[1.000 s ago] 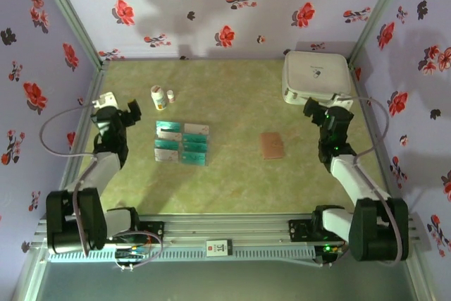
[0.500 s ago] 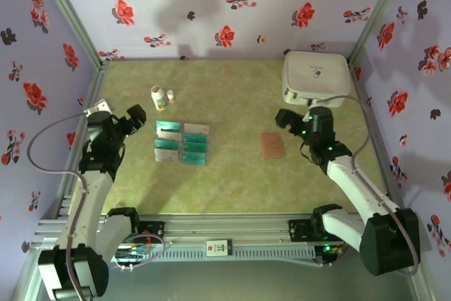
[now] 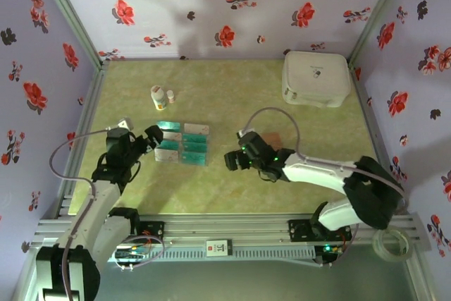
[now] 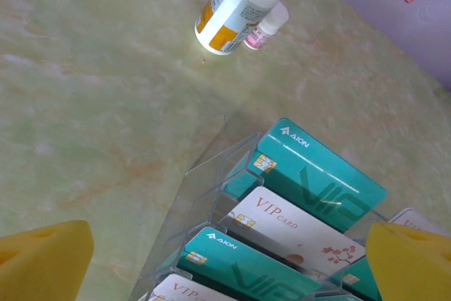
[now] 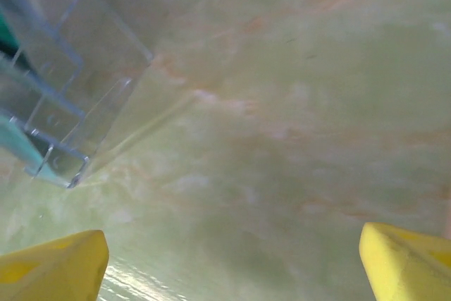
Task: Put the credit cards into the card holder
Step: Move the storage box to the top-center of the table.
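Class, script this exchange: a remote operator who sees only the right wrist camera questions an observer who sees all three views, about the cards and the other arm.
Operator: I see the corner of a clear stand at my upper left, and bare table. What is in it?
Observer: The credit cards, some teal and some white, stand in tiers inside it.
Operator: Where is the other arm?
Observer: The left gripper hangs open at the stand's left end, while your right gripper is off its right end, apart from it.
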